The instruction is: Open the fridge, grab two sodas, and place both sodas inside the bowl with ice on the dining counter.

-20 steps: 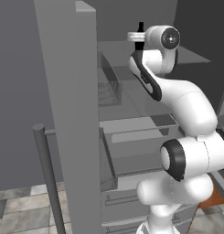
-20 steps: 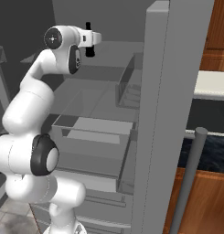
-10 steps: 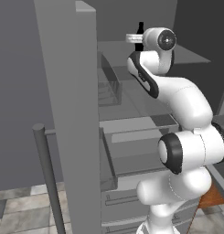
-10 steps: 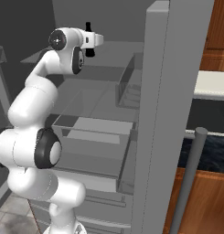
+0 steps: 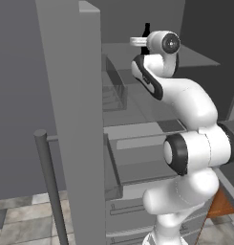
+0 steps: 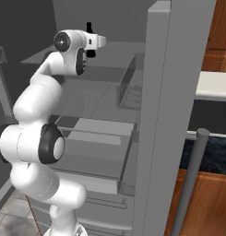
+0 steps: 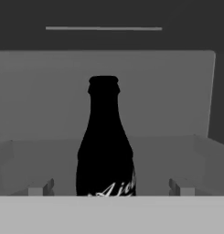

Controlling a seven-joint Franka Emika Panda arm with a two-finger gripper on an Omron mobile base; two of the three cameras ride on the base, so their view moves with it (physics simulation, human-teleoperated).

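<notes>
Arm's elbow has swung slightly; fridge (image 5: 70, 119) open. Gripper (image 7: 111, 194) wide open, empty, seemingly short of soda (image 7: 105, 146), frame centre. Next: advance, close.

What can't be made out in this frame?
- Black soda bottle: base hidden behind the pale gripper body in the hand view.
- Second soda: not seen in any view.

Brightness: dim, flat grey throughout.
Light source: cannot tell; even and diffuse.
Shadows: faint, soft-edged.
Glare: small highlights on the glossy white robot arm (image 5: 192, 103).
Contrast: slim black glass bottle (image 7: 104, 146) reads as near-silhouette.
Sharpness: soft, low-resolution render; hand view crispest.
</notes>
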